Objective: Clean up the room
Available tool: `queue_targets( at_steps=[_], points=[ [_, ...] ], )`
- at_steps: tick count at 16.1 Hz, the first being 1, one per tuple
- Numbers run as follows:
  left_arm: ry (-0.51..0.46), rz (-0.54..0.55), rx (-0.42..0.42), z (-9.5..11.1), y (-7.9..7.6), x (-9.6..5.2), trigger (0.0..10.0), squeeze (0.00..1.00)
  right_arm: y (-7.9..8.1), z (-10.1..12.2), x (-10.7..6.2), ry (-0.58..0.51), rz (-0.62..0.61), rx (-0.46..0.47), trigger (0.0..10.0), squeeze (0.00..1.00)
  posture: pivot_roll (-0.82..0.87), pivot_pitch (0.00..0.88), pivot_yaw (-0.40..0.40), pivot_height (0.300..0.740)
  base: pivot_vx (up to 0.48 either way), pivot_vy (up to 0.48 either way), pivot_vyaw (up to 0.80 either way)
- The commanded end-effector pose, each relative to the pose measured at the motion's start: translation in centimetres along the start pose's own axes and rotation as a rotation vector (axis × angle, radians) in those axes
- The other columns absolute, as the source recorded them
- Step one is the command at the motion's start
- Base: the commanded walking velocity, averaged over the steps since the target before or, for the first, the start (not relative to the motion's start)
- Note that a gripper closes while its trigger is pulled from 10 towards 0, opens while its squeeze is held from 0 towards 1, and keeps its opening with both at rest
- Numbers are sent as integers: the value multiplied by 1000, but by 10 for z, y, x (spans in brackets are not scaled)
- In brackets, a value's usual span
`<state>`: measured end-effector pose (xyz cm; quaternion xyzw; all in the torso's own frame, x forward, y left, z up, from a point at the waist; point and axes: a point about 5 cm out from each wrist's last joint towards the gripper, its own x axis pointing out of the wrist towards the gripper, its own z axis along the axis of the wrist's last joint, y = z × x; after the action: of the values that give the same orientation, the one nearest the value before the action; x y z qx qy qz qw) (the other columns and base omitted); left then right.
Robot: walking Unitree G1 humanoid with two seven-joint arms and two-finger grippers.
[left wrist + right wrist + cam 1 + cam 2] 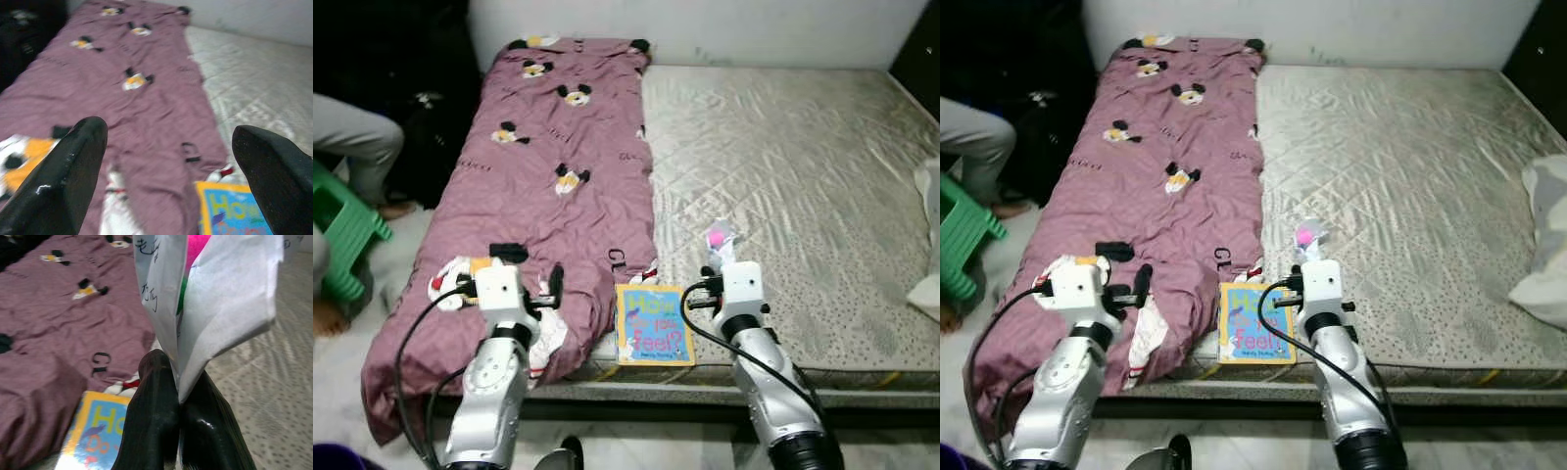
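The writing on the folded paper (pixel 215 298) is too partial to read. The right gripper (pixel 178 396) pinches its lower edge, to the right of a picture book (pixel 654 325). The left gripper (pixel 166 147) gapes over the purple quilt (pixel 558 186).

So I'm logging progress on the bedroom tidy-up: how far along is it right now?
Early, by the look of it. In hand: the right gripper is shut on a folded paper, held above the mattress. The left gripper is open over the purple blanket, holding nothing. Left to do: the picture book lies at the mattress edge, and the blanket is rumpled, hanging off the side.
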<state>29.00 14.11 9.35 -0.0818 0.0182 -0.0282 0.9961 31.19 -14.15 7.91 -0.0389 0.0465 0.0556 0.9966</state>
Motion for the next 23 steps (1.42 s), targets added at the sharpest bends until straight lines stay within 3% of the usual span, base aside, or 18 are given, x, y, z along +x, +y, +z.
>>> queue_targets(
  at_steps=[1,6,10,23],
  points=[
    [1,3,12,0,3,1,10000,0,2,1,0,-8,4,6,10000,0,-31,126,7,740,0,480,0],
    [-12,22,37,2,4,3,10000,0,3,3,1,-19,14,-4,10000,0,-33,130,1,740,0,438,0],
    [-28,29,45,2,3,3,10000,0,4,4,2,-28,25,-23,10000,0,-32,128,1,740,0,0,0],
    [-26,14,34,2,0,3,10000,0,9,7,3,-50,49,-57,10000,0,-37,141,10,740,0,0,800]
  ],
)
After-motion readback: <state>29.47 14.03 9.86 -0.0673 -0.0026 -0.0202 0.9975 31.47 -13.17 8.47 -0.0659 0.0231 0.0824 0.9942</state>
